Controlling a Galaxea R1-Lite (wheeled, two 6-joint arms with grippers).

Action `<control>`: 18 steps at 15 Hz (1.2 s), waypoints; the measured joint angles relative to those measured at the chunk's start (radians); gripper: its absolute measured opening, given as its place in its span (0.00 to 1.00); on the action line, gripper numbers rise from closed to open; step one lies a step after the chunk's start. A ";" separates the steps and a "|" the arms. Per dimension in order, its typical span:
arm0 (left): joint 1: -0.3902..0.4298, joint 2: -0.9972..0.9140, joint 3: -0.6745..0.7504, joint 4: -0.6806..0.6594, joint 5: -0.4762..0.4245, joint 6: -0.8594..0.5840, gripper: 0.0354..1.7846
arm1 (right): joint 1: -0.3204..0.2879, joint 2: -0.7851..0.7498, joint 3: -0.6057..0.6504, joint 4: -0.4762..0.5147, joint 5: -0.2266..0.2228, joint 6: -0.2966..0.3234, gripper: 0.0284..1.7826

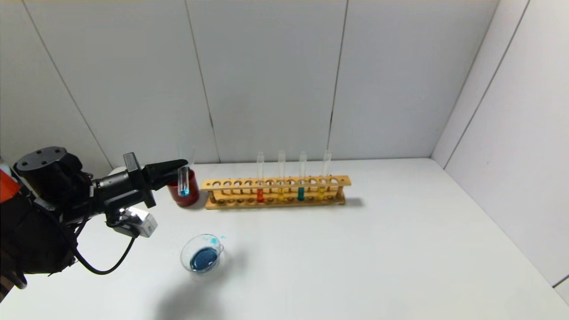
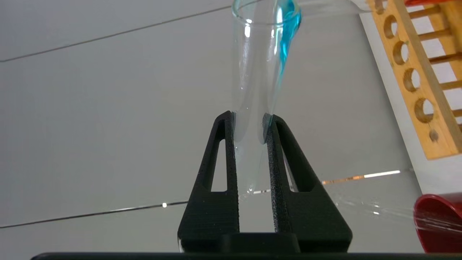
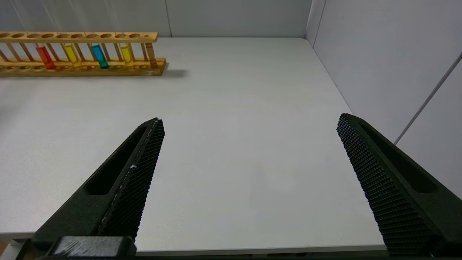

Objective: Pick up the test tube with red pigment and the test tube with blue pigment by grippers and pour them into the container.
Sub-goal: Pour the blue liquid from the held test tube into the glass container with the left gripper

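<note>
1. The test tube with blue pigment (image 1: 183, 181) is held mouth-down in the left gripper (image 1: 180, 171), above the table (image 1: 400, 249) and in front of the red cup (image 1: 190, 195) at the left end of the wooden rack (image 1: 275, 182); a little blue liquid clings at its open rim.
2. The left gripper's fingers (image 2: 278, 159) are closed tight on the tube's glass (image 2: 252, 90), one pad on each side.
3. The right gripper (image 3: 249, 144) hovers over the bare right part of the table, its jaws spread wide and holding nothing.
4. The container (image 1: 202, 254), one glass dish, stands near the front left of the table with blue liquid in it.
5. Four tubes stand in the rack: one test tube with red pigment (image 1: 260, 178), two yellow tubes (image 1: 281, 175), and one teal tube (image 1: 302, 177).
6. One red cup, one rack.
</note>
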State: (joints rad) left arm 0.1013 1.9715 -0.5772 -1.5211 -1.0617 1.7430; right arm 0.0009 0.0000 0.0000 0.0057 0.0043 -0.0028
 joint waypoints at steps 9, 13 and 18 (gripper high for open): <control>0.003 0.014 -0.006 0.000 -0.002 0.045 0.15 | 0.000 0.000 0.000 0.000 0.000 0.000 0.98; 0.016 0.011 0.000 0.000 -0.011 0.073 0.15 | 0.001 0.000 0.000 0.000 0.000 0.000 0.98; 0.019 0.007 -0.003 0.000 -0.011 0.092 0.15 | 0.000 0.000 0.000 0.000 0.000 0.000 0.98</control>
State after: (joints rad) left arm 0.1206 1.9785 -0.5800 -1.5211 -1.0723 1.8353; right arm 0.0009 0.0000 0.0000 0.0062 0.0043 -0.0028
